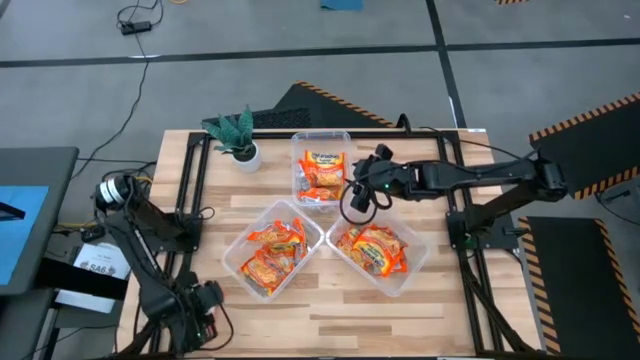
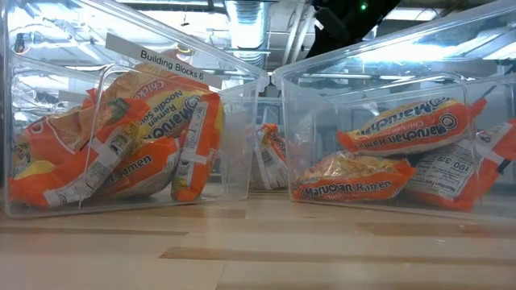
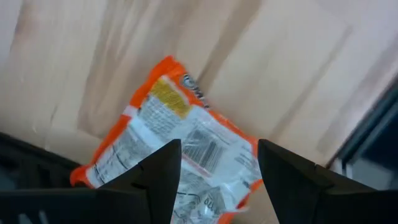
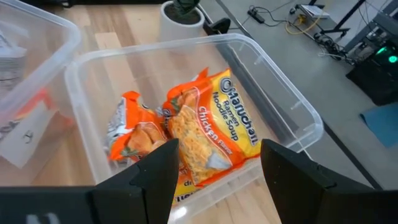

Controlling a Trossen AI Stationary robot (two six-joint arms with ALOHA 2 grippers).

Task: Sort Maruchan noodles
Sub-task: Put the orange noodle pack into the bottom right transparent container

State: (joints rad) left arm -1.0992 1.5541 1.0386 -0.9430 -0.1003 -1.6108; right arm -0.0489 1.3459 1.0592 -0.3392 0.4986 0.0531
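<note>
Three clear, thin-walled plastic tubs (image 1: 409,268) are set on the pale wooden table (image 1: 440,305), each filled with glossy, crinkled orange Maruchan noodles (image 1: 322,172). The right gripper (image 1: 356,203) is held with fingers apart over the far tub. One packet (image 3: 180,146), silver-grey side up, is seen below the left gripper (image 3: 219,163), whose fingers are also spread.

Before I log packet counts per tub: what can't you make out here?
- Far tub: low view shows only a sliver between the two near tubs.
- Left-hand tub: packets overlap, high view too small to count.
- Packet under left gripper: fingers and picture edge cut it.
- Left gripper: fingertips out of frame in low view.
</note>
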